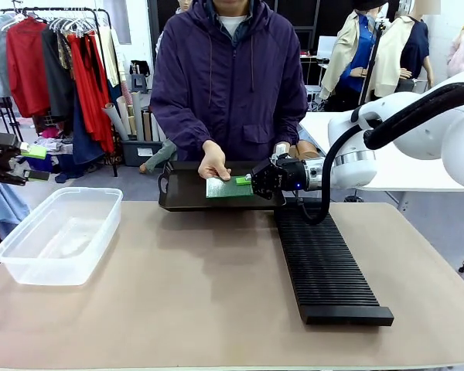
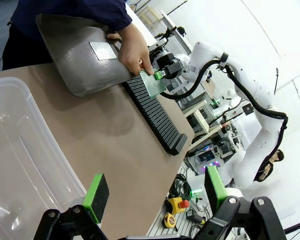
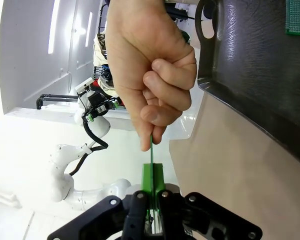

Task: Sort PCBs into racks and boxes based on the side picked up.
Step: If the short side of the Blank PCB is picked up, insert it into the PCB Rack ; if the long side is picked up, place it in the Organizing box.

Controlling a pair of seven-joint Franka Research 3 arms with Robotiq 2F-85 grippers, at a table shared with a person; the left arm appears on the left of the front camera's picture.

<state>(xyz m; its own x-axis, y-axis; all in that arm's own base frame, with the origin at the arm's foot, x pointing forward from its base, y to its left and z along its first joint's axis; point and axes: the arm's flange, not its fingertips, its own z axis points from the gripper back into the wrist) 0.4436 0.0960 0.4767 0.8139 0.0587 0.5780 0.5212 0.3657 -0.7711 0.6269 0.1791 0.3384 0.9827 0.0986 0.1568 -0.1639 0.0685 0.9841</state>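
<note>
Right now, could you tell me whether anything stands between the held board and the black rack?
Nothing visible lies between the board, clamped in the right pincer, and the rack. However, the person's hand grips the board's other edge above the tray.

Left claw [image 2: 155, 192] jaws spread above surface [image 2: 105, 140]; hand [image 2: 132, 47], right claw [image 2: 161, 74] both grip PCB [image 2: 151, 85] over tray [image 2: 157, 120]; tub [image 2: 20, 150] alongside.

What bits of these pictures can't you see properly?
1. Right wrist view: the PCB shows edge-on between the person's hand and the right gripper, so its faces are hidden.
2. Right wrist view: a second PCB in the tray is cut off by the picture's corner.
3. Left wrist view: the clear tub is cut off by the left edge.
</note>
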